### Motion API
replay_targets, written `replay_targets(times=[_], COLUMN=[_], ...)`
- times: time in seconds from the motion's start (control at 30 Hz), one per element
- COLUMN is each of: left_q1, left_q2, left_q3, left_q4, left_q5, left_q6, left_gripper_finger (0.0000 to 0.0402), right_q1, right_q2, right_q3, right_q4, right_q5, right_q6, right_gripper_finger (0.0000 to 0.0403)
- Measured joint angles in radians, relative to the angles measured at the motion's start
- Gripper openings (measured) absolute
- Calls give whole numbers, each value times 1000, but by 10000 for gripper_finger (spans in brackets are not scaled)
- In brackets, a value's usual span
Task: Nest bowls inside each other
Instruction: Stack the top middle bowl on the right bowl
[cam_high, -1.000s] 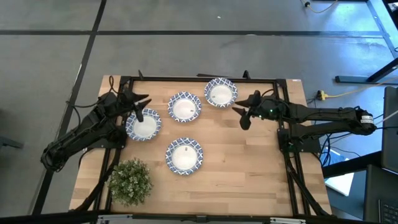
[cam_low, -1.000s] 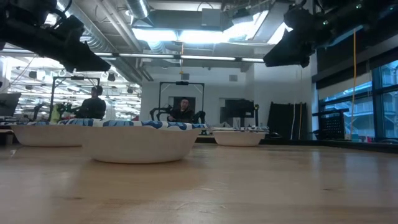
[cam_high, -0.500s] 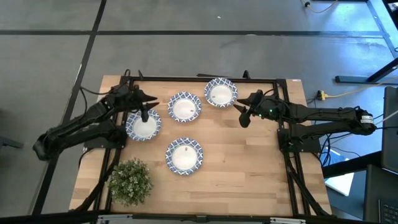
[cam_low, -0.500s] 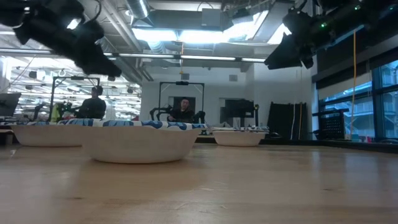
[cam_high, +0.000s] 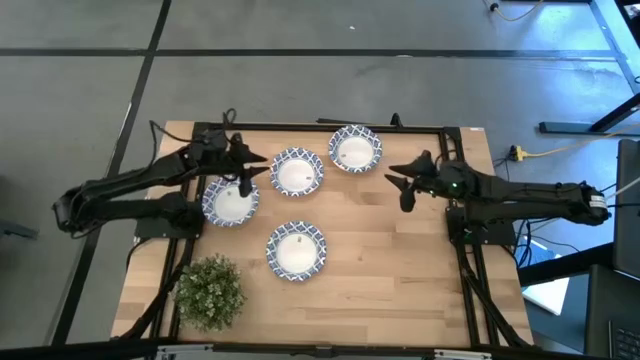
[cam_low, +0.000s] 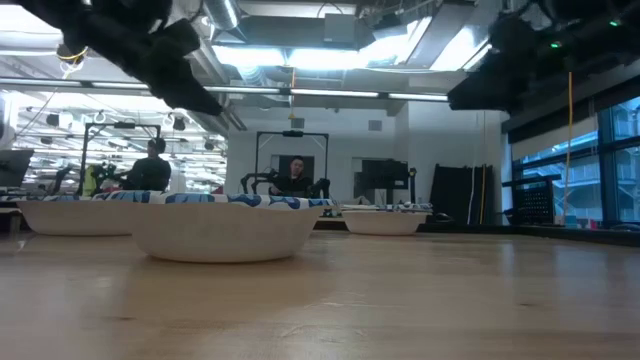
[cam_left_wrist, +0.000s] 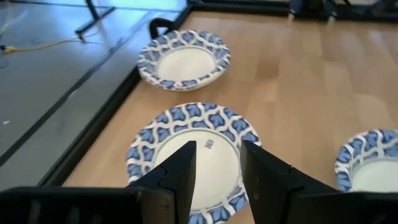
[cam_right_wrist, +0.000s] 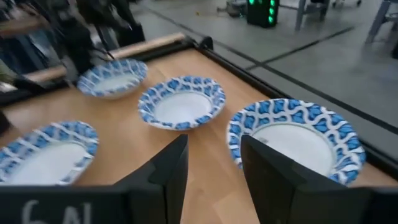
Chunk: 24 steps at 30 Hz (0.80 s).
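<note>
Worktop (cam_high: 400, 270): pale wood planks, black frame round the edge. Nearest you, at the front left corner, a bushy green plant (cam_high: 209, 291). Just behind it, the front bowl (cam_high: 296, 250): round, shallow, glossy white inside, scalloped blue-and-white rim. Three more of the same pattern sit apart farther back: the left bowl (cam_high: 231, 201), the middle bowl (cam_high: 297, 171) and the far bowl (cam_high: 355, 148). You can count four on the worktop; none is nested in another.

Change since a second ago: your left arm has stretched out and its gripper (cam_high: 243, 172) has swung from over the left bowl's far side toward the middle, now above the gap between the left and middle bowls. The right gripper (cam_high: 405, 184) has pulled slightly away from the far bowl, toward the right edge. No bowl has moved.

Jaws, left: the left wrist view shows the two dark fingers (cam_left_wrist: 180, 177) a narrow way apart, nothing between them, with the middle bowl (cam_left_wrist: 194, 155) ahead and no contact.

Jaws, right: the right wrist view shows a similar part-open gap, empty, the fingers (cam_right_wrist: 168, 171) raised above bare wood beside the far bowl (cam_right_wrist: 296, 137), touching nothing.

Beyond the worktop, the low view shows a person (cam_low: 293, 178) seated in the room.
</note>
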Motion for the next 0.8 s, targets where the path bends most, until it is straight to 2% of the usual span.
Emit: replay_targets(times=[0.13, 0.3, 0.47, 0.8], left_q1=[-49, -129, -183, -220], left_q2=[71, 169, 270, 432], left_q3=[34, 82, 123, 170], left_q4=[0, -6, -29, -36], left_q5=[22, 19, -61, -94], left_q6=[58, 129, 141, 111], left_gripper_finger=[119, 120, 123, 127], right_q1=[16, 16, 16, 15], right_q2=[-97, -160, -181, -179], right_q3=[-64, -78, -78, -78], right_q4=[33, 29, 30, 19], right_q5=[1, 2, 2, 3], right_q6=[26, 12, 1, 5], right_gripper_finger=[149, 149, 149, 149])
